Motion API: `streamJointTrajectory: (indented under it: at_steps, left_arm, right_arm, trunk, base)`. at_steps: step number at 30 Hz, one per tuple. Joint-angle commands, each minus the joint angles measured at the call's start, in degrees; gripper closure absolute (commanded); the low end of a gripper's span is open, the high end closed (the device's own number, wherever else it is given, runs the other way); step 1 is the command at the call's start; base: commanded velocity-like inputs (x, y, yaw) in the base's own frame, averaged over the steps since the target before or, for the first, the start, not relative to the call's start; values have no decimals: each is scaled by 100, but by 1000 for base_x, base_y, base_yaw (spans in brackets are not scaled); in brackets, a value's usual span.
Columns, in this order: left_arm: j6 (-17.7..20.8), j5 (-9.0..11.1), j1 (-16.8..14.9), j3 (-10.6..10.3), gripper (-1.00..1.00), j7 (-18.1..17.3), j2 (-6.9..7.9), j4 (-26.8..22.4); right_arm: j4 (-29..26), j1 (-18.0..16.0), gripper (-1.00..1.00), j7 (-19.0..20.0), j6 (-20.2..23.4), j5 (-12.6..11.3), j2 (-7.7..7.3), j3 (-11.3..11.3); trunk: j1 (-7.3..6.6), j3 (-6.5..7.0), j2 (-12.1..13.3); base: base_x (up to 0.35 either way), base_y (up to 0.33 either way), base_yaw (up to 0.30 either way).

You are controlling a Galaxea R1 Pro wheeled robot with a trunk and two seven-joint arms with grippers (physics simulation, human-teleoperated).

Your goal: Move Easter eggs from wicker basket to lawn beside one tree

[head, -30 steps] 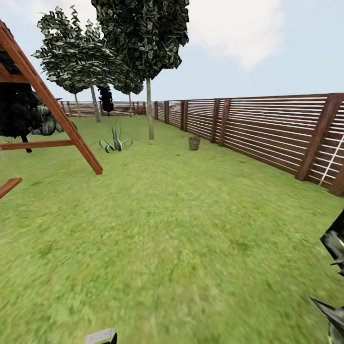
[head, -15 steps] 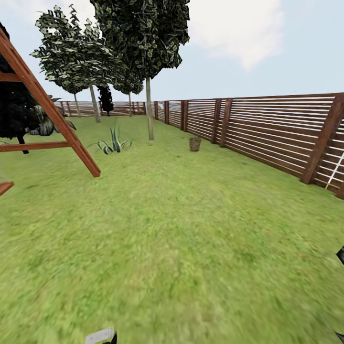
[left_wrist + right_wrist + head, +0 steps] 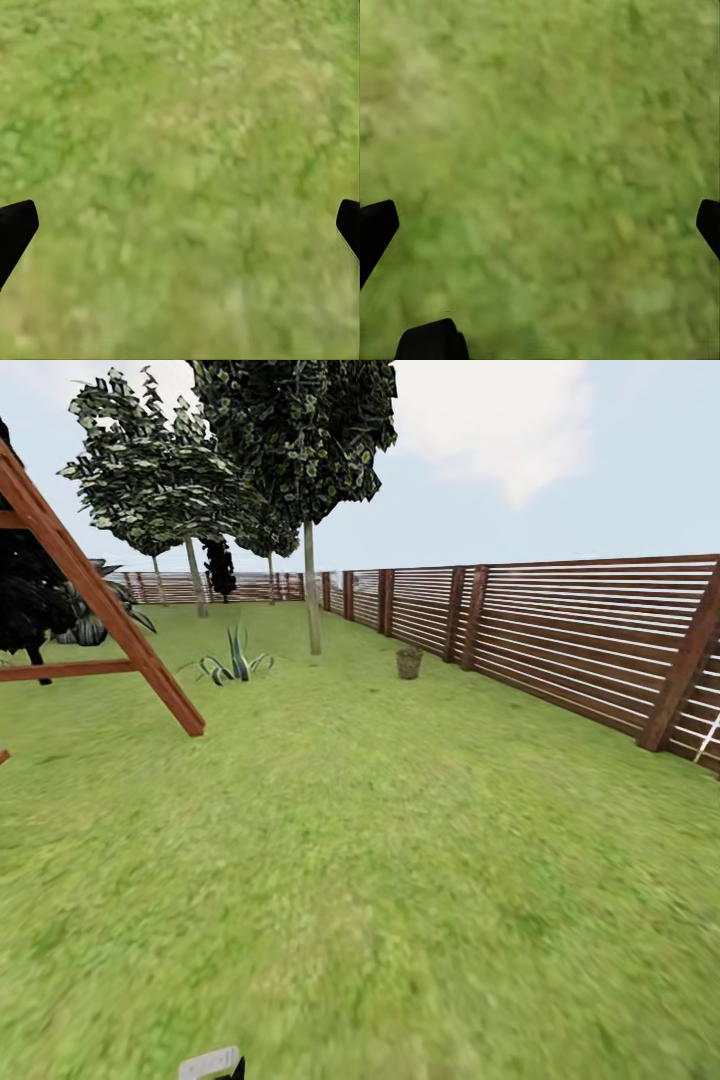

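Note:
Far ahead on the lawn (image 3: 380,840) stands the small brown wicker basket (image 3: 408,662), close to the fence. The Easter eggs are hidden at this distance. Left of the basket rises a tall tree (image 3: 313,595) with a straight pale trunk. In the left wrist view, my left gripper (image 3: 180,232) hangs open over bare grass, its black fingertips (image 3: 15,229) far apart. My right gripper (image 3: 540,232) is open too, above grass (image 3: 547,150), with nothing between its fingertips (image 3: 375,225).
A brown slatted fence (image 3: 560,645) runs along the right side and the far end. A red-brown swing frame leg (image 3: 110,615) slants across the left. A spiky plant (image 3: 236,660) grows left of the tree, and more trees (image 3: 195,575) stand farther back.
The whole head view has shifted: the swing frame has slid left, the basket and fence look slightly nearer, and the dark spiky plant at the lower right has left the picture.

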Motion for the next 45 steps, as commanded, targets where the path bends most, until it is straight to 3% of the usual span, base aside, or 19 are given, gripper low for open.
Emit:
streamJointTrajectory:
  at_steps: [1, 19, 45]
  left_arm:
    - [-15, 45, -3, 6, -100, -3, -3, 2]
    - [-15, 41, -3, 6, -100, -3, -3, 2]
    - [-13, 36, -3, 6, -100, -3, -3, 2]
  right_arm:
    - [6, -4, -100, -1, -20, -4, 1, -7]
    - [6, -4, -100, -6, -21, -4, -12, -15]
    - [6, -4, -100, -10, -21, -4, -13, -15]
  trunk:
    - [3, -5, -2]
    - [3, -5, -2]
    - [3, -5, -2]
  base:
    - [314, 0, -140]
    - [313, -5, -72]
    - [253, -142, 0]
